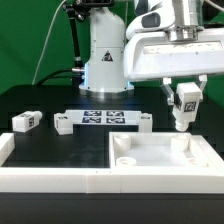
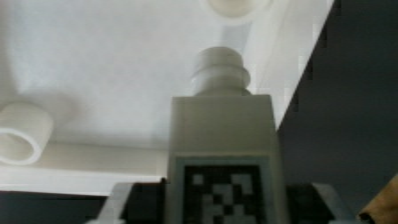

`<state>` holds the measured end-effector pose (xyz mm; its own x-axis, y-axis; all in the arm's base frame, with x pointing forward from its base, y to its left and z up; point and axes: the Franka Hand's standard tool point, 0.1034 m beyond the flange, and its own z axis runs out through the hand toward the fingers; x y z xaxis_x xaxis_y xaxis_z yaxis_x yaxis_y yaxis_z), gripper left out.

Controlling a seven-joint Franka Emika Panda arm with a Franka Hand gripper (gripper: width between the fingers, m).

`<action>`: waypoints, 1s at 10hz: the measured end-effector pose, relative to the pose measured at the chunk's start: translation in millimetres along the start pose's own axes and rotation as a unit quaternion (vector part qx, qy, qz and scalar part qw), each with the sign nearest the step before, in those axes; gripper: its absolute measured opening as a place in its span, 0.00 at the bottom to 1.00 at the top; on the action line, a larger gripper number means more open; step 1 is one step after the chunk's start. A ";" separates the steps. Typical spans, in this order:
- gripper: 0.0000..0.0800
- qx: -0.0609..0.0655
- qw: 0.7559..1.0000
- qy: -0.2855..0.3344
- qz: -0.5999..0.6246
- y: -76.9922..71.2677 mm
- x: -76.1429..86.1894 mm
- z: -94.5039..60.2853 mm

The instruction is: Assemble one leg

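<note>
My gripper (image 1: 184, 92) is shut on a leg (image 1: 185, 105), a small white block with a black-and-white tag on its face. It hangs upright above the far right part of the large white square tray-like part (image 1: 160, 160). In the wrist view the leg (image 2: 224, 130) runs away from my gripper (image 2: 224, 205), its round peg end over the white part (image 2: 125, 80) near a corner hole (image 2: 231, 8). Three more legs lie on the table: one at the exterior view's left (image 1: 26, 121), one in the middle (image 1: 64, 124), one (image 1: 143, 124) just behind the white part.
The marker board (image 1: 104, 118) lies flat behind the legs. A white rail (image 1: 50, 178) runs along the table's near edge, with a white stop (image 1: 5, 148) at the exterior view's left. The robot base (image 1: 105, 55) stands at the back.
</note>
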<state>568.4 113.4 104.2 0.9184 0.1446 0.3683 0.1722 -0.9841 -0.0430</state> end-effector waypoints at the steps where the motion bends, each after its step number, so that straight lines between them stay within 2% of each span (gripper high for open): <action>1: 0.36 0.001 1.000 0.003 -0.005 0.1 7.8 2.6; 2: 0.36 0.001 1.000 0.004 -0.011 0.7 14.9 4.0; 5: 0.36 -0.002 1.000 0.016 -0.011 1.7 13.9 4.8; 7: 0.36 -0.018 0.996 0.086 -0.015 8.9 17.0 5.2; 8: 0.36 -0.013 0.998 0.063 -0.015 6.6 15.4 11.5; 10: 0.36 -0.009 0.997 0.069 -0.014 4.7 37.0 14.0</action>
<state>608.2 115.6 104.7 0.8552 0.1586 0.4935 0.1898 -0.9817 -0.0135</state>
